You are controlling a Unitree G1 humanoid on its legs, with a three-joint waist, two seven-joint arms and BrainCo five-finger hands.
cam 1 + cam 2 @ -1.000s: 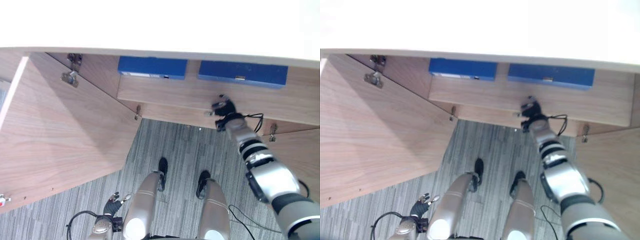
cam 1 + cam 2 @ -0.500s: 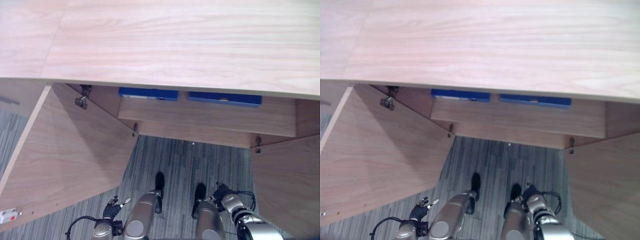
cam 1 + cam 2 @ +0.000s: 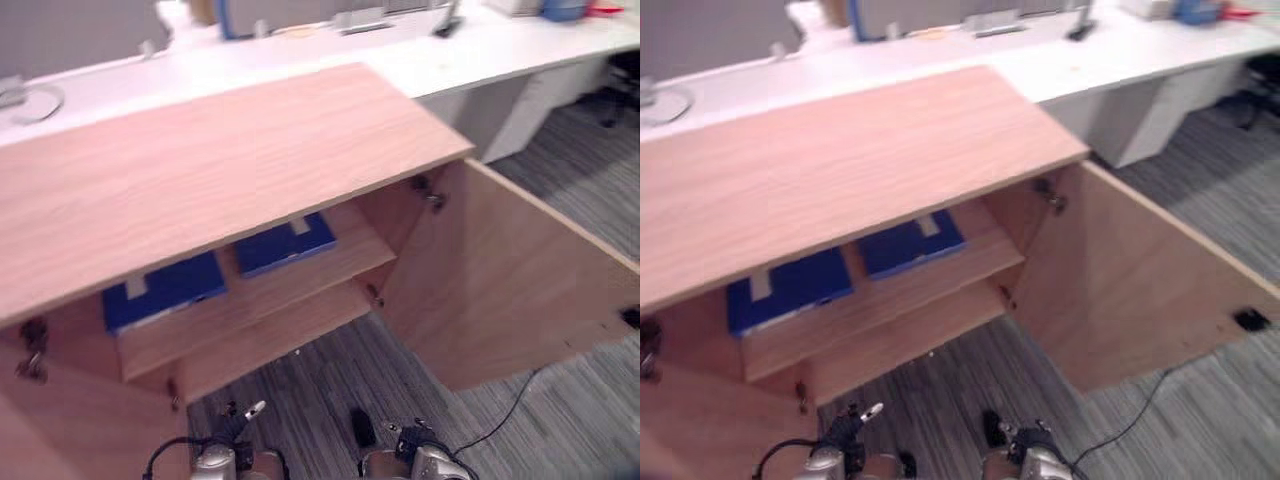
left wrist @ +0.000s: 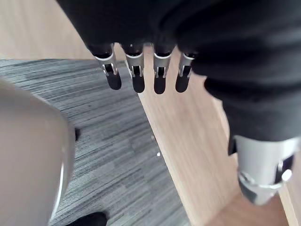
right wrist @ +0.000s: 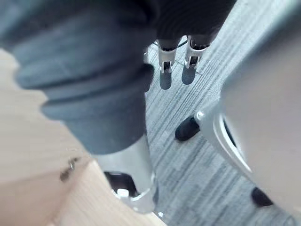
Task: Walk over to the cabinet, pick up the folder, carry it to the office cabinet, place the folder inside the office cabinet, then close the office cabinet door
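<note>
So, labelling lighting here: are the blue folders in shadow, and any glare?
Left eye view: the left folder and right folder lie shaded under the cabinet top, yet read clearly blue. Right eye view: the white desk glares brightest.

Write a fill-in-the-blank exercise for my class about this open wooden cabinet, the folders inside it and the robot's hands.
1. The two flat folders lying on the wooden cabinet's upper shelf are ____ in colour.
2. The cabinet's right-hand door stands ____.
3. The robot's left hand and right hand, fingers straight, hold ____.
4. Behind the cabinet runs a long desk with a ____ top.
Missing words: blue; open; nothing; white.
</note>
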